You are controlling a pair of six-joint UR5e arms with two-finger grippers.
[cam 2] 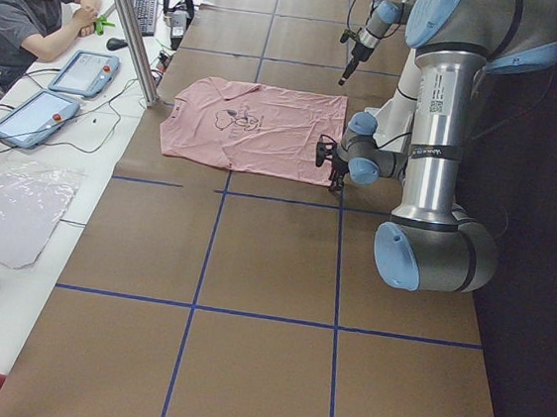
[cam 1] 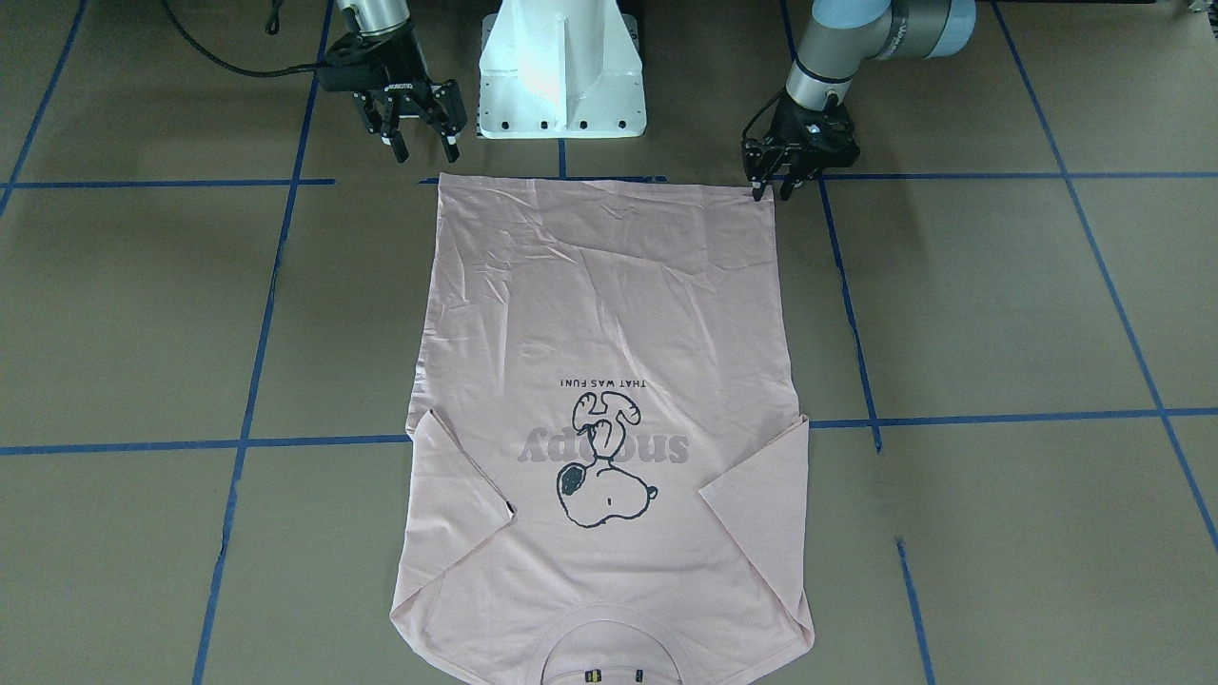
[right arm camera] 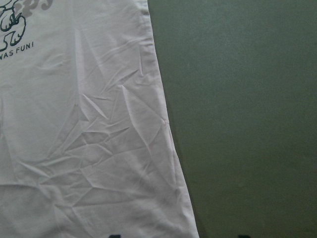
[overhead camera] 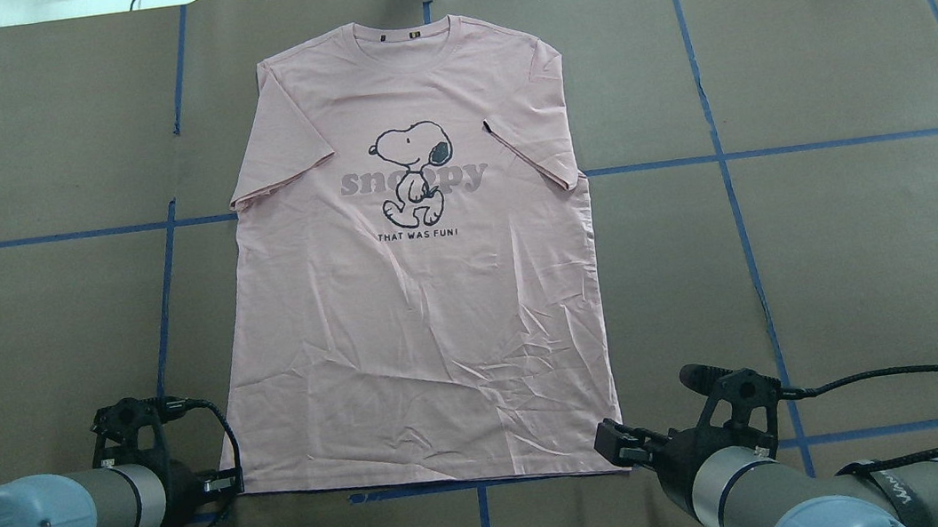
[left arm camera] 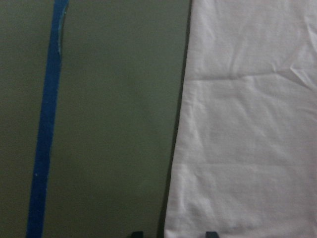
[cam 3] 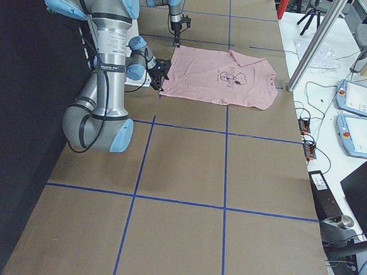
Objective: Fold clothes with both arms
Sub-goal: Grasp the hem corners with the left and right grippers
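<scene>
The left tool (cam 1: 773,188) points down at one corner of the hem (cam 1: 609,185). Its two fingers are parted, and its wrist view shows the cloth's edge running between the fingertips, with nothing gripped. The right tool (cam 1: 425,150) is also spread wide and empty, and sits just beside the opposite hem corner, seemingly a little above the worktop (cam 1: 999,304). Between them a pale pink T-shirt (cam 1: 609,285) lies flat and lightly creased, print side up, with its hem nearest the robot and its collar (overhead camera: 409,33) at the far side. The cloth looks light, thin and limp, so it will probably sag and drag when lifted, not hold its shape. The two hem corners seem the sensible places to pinch, catching both layers together.
</scene>
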